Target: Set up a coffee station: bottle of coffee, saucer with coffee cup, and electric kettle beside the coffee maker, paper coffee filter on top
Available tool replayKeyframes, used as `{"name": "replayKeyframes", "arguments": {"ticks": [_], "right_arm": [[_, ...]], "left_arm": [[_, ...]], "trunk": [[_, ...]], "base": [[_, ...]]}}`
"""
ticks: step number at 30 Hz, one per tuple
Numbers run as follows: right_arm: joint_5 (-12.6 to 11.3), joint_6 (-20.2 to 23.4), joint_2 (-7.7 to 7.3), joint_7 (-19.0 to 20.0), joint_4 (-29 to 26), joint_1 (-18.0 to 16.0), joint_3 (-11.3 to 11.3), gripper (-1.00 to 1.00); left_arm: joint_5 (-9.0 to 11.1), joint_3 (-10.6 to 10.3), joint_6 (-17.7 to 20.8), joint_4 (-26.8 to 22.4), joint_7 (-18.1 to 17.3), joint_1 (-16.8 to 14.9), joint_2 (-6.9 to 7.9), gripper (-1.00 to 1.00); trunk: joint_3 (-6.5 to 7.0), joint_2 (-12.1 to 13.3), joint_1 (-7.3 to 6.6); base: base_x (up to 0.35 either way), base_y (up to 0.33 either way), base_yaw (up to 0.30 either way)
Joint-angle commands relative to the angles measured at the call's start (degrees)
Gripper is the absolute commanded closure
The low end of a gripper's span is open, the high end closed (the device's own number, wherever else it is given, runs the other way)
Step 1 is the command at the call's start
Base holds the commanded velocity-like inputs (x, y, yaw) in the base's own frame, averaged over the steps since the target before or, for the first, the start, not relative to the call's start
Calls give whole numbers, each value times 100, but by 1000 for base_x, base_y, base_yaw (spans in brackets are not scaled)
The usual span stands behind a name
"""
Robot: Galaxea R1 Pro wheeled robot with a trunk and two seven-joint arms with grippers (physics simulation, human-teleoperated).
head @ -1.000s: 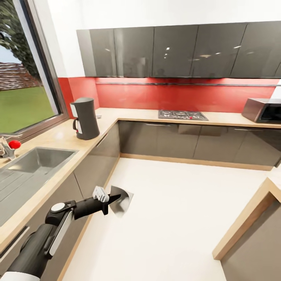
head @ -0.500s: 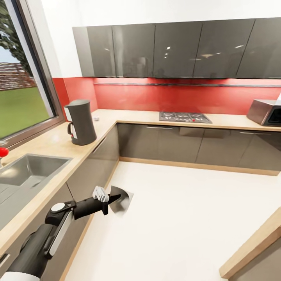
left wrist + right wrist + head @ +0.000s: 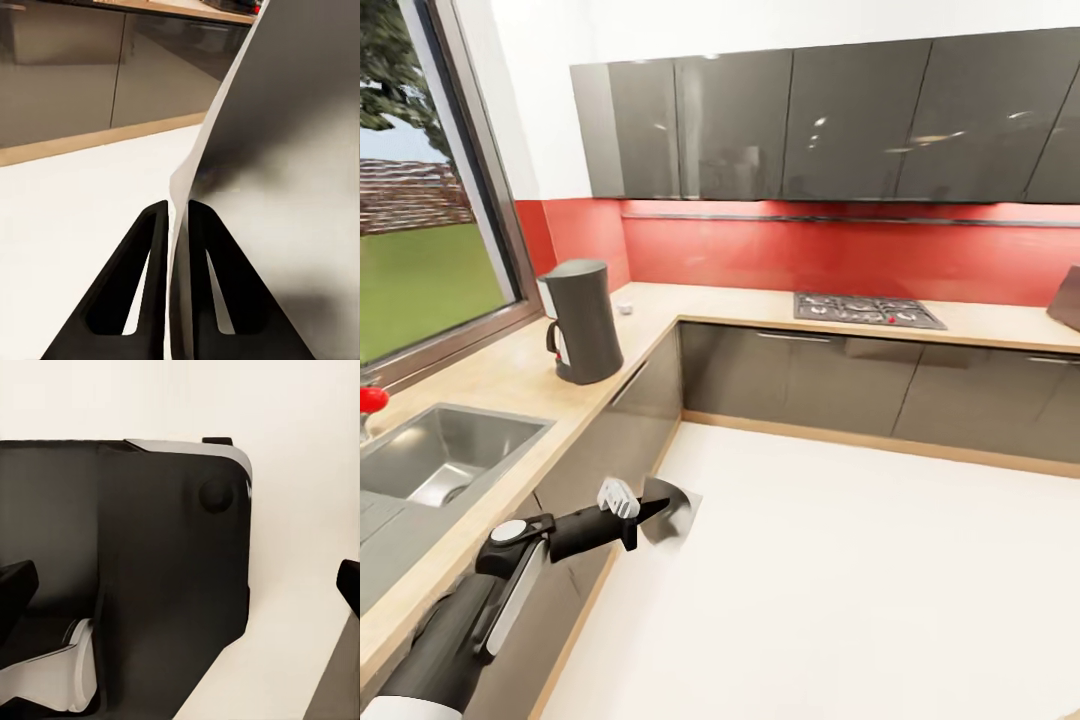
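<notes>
The dark grey coffee maker (image 3: 585, 320) stands on the wooden countertop (image 3: 500, 375) by the window corner. My left gripper (image 3: 648, 510) is held out low over the white floor, beside the lower cabinets, and is shut on a pale paper coffee filter (image 3: 672, 512). In the left wrist view the two black fingers (image 3: 154, 247) pinch the filter's edge (image 3: 270, 150), and the sheet fans out past them. My right gripper (image 3: 180, 585) is open, its fingertips at the picture's two edges, with the robot's own dark body behind it.
A steel sink (image 3: 440, 460) is set in the left counter, with a red tap knob (image 3: 370, 398) beside it. A gas hob (image 3: 865, 310) sits on the back counter under dark wall cabinets (image 3: 810, 125). White floor (image 3: 840, 570) spreads ahead.
The whole view has shifted as the robot moved: the coffee maker and hob slid right, and the microwave mostly left the picture and the near right counter left it. The left arm keeps its pose, still holding the filter.
</notes>
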Motion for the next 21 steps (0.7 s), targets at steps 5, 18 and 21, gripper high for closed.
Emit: {"name": "replayKeyframes", "arguments": {"ticks": [5, 18, 21], "right_arm": [[2, -15, 0, -3, 1, -3, -6, -100], [-5, -25, 13, 13, -46, -3, -8, -100], [-18, -24, 18, 23, -46, -3, -13, -100]], "left_arm": [[69, -7, 37, -18, -4, -7, -1, 100], [124, 1121, 2229, -723, -203, -1605, 165, 100], [124, 1177, 3093, -720, -255, -2260, 399, 100]], "trunk": [[-12, -11, 7], [-12, -11, 7], [-4, -11, 7]], "base": [[254, 0, 276], [7, 0, 49], [0, 0, 0]]}}
